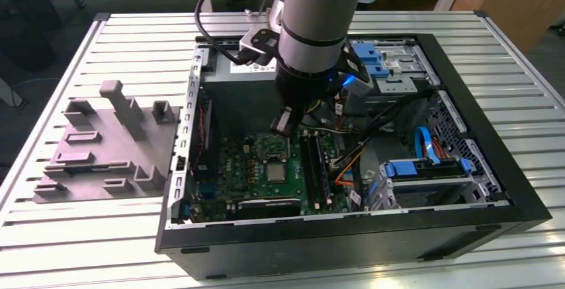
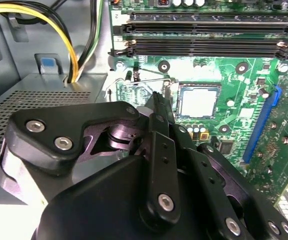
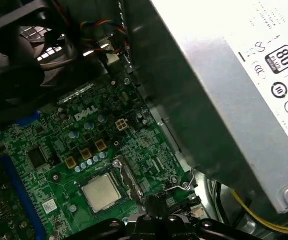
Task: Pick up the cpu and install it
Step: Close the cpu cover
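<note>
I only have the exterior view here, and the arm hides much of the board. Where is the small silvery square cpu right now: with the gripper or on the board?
Observer: In both wrist views the small silvery square cpu lies flat in its socket on the green motherboard, with its top bare.
Operator: Where is the gripper relative to it?
Observer: In the second wrist view the black gripper points beside the socket, off the chip.
Operator: Is anything near its tip?
Observer: A thin wire lever runs just beyond it, beside the socket and not across the cpu.
</note>
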Available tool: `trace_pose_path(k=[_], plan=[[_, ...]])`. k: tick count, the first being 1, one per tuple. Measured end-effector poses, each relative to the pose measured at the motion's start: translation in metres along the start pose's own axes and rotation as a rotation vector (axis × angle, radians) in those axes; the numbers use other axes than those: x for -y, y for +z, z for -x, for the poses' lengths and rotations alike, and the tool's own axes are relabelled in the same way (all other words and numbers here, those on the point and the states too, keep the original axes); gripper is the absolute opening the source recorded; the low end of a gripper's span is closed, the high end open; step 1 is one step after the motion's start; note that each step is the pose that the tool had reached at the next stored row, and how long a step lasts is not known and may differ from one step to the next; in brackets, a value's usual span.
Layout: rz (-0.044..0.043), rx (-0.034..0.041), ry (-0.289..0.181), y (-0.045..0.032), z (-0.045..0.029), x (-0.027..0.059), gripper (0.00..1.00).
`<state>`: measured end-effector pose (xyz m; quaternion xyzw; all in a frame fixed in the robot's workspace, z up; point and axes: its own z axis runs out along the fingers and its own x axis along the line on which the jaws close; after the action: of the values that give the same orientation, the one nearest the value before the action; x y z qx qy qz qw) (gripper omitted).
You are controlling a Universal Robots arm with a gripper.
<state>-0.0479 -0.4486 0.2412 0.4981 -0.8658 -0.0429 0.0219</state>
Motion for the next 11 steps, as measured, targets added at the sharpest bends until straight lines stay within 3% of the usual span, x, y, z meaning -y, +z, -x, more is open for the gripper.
trace_pose_path(k=[11], plan=[[-0.0008,-0.0022,-0.007,-0.0003,-0.0123,0.0069,0.11]])
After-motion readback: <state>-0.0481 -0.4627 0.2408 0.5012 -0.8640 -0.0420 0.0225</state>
